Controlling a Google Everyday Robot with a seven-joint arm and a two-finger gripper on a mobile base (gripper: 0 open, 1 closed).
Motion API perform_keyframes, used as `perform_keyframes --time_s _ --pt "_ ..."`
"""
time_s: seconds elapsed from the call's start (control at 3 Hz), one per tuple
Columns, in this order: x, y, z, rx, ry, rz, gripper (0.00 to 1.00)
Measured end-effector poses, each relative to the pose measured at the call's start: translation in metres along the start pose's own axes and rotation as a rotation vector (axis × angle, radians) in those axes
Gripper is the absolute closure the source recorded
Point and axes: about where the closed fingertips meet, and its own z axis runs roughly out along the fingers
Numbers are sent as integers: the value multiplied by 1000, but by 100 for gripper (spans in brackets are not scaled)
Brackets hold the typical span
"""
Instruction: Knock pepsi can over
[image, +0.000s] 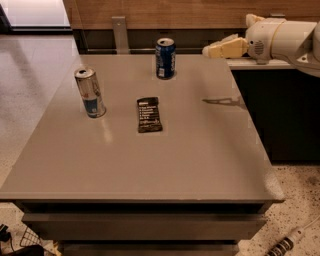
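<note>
The pincer (207, 50) hovered far right beyond the desk (200, 150), grip wide open and empty, while the upright pepsi can (165, 58) looked light and ready to topple from a nudge near its rim.

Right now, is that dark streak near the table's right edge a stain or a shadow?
Camera view: likely a shadow, thrown by the tool hovering at the far right corner of the table; a pale sheen also runs below the silver can.

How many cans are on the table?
2. The pepsi can stands near the table's far edge; the silver can on the left. The pincer hangs above the far right corner.
</note>
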Motion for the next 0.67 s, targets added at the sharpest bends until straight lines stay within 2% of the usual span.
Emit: perform_keyframes --time_s 0.33,0.67 --pt "18 -13 38 9 0 38 0" --pt "35 -18 76 -25 9 73 0"
